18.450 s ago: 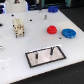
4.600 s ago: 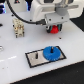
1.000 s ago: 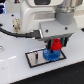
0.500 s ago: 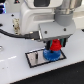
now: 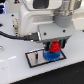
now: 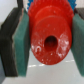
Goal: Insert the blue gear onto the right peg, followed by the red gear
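One white surface (image 5: 12, 70) carries a pale rectangular black-framed plate (image 5: 34, 58); on it lies the flat bright-blue gear (image 5: 49, 55), the end effector (image 5: 54, 46) clamping the round red gear (image 6: 48, 36) directly above.

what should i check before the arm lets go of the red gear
1. Grip: gripper pads press both sides of the red gear: ok.
2. Blue gear already seated on the plate, directly under the red gear: ok.
3. Red gear hole lined up with the right peg: cannot tell, the peg is hidden under the gears.
4. Red gear fully down on the blue gear: cannot tell, the contact line is blurred.
5. Red gear level: looks roughly level in the exterior view, ok.
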You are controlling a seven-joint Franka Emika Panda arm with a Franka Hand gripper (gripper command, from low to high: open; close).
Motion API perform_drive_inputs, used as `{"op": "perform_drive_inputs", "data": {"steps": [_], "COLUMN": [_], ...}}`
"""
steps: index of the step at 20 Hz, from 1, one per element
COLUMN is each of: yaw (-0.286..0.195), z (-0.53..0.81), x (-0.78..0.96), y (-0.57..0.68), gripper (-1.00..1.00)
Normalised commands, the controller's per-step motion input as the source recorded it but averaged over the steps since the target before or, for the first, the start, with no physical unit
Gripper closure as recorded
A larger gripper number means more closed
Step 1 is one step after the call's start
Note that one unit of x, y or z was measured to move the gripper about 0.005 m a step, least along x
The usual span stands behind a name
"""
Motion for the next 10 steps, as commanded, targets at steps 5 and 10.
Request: {"op": "perform_drive_inputs", "data": {"steps": [5,10], "yaw": [0.0,0.0], "z": [0.06,0.15], "x": [0.16,0.23], "y": [0.0,-0.04], "gripper": [1.0,1.0]}}
